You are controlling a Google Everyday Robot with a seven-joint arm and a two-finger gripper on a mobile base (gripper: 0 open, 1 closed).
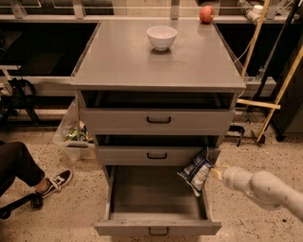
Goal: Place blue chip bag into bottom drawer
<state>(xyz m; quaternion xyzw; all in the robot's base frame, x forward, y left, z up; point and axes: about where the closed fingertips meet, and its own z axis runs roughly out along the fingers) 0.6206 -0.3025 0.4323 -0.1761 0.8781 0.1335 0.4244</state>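
Note:
The blue chip bag (196,171), dark blue foil with a white label, hangs tilted over the right side of the bottom drawer (156,226). That drawer is pulled out and its grey box is bare inside. My gripper (213,172) comes in from the right on a pale arm and is shut on the bag's right edge. The bag's lower tip sits just above the drawer's right wall.
Two upper grey drawers (158,119) stand slightly open. A white bowl (161,37) and a red apple (206,14) rest on the cabinet top. A person's leg and shoe (54,182) are on the floor at left, next to a clear bin (73,134). Wooden sticks (279,92) lean at right.

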